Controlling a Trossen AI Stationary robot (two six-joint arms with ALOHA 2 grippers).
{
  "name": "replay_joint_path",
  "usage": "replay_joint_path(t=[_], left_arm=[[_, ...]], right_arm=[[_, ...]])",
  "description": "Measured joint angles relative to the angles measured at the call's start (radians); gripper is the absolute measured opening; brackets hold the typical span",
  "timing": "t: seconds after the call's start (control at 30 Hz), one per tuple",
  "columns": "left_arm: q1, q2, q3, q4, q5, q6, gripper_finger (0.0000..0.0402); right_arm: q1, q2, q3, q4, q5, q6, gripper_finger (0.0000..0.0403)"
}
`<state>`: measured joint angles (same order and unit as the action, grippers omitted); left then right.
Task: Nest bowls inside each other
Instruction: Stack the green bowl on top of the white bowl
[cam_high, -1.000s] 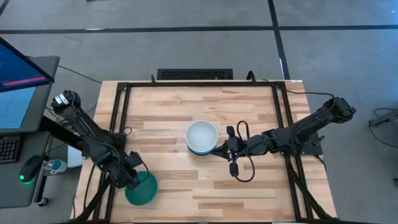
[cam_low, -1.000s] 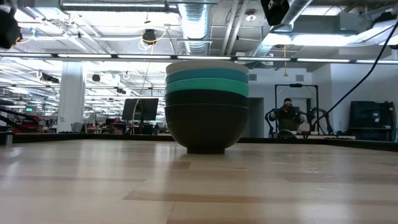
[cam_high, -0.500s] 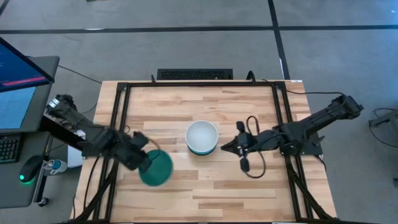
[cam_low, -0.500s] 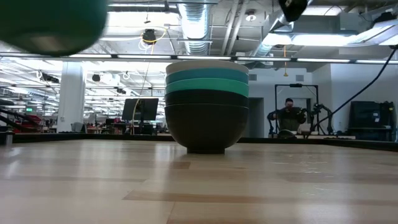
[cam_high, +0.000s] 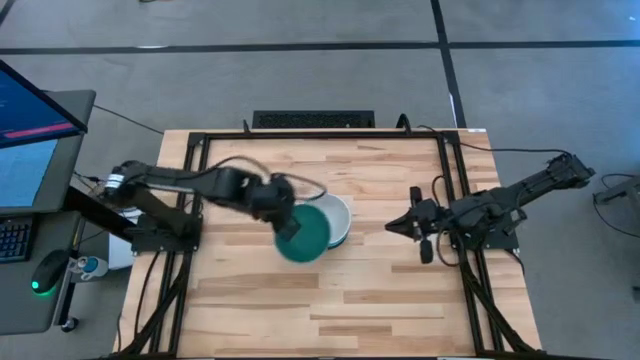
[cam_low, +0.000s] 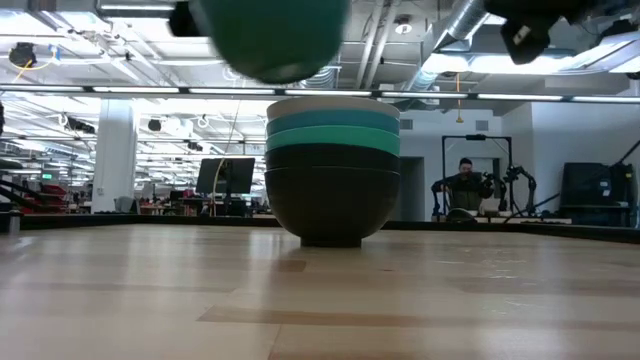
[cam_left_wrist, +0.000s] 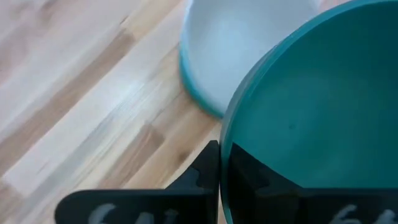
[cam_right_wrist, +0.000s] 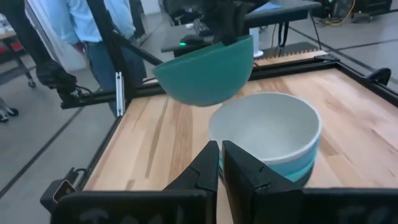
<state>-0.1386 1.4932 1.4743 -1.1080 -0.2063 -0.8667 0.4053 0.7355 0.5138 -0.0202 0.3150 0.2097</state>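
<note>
The left gripper (cam_high: 285, 222) is clamped on the rim of a darker teal-green round plastic bowl (cam_high: 307, 233), held clear of the wooden table (cam_high: 380, 300) and tilted. This bowl hangs beside and partly over the left edge of the nested stack (cam_low: 332, 170), which stands near the middle of the table, slightly toward the far edge. The stack, bottom to top in the low view, reads black, black, green, bright cyan-blue, with a white round plastic bowl (cam_high: 335, 212) uppermost. In the right wrist view the teal-green bowl (cam_right_wrist: 205, 73) sits higher than the white rim (cam_right_wrist: 267, 127) and offset toward the left edge of the table, its opening not yet level. The governing relation: the stack's open mouth lies to the right of and below the carried bowl, so the coming move appears to call for a short shift toward the table's right edge, a levelling of the bowl, then a descent. The right gripper (cam_high: 415, 222) waits, fingers together and empty, between the stack and the right edge of the table.
</note>
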Motion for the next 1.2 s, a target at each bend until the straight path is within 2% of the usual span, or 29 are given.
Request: replay_joint_path(t=[0.27,0.43,0.8,1.2], left_arm=[[0.136,0.219,0.350,-0.055,0.074,0.176,0.0000],[0.192,0.329,0.470,-0.204,0.115,0.233,0.0000],[0.224,0.425,0.483,-0.211,0.157,0.302,0.0000],[0.275,0.426,0.468,-0.179,0.137,0.329,0.0000]], right_arm=[[0.000,-0.180,-0.126,-0.015,0.000,0.000,0.0044],[0.000,-0.265,-0.172,-0.032,-0.002,0.011,0.0044],[0.000,-0.363,-0.198,-0.069,-0.003,0.000,0.0043],[0.000,-0.372,-0.199,-0.070,-0.003,0.001,0.0043]])
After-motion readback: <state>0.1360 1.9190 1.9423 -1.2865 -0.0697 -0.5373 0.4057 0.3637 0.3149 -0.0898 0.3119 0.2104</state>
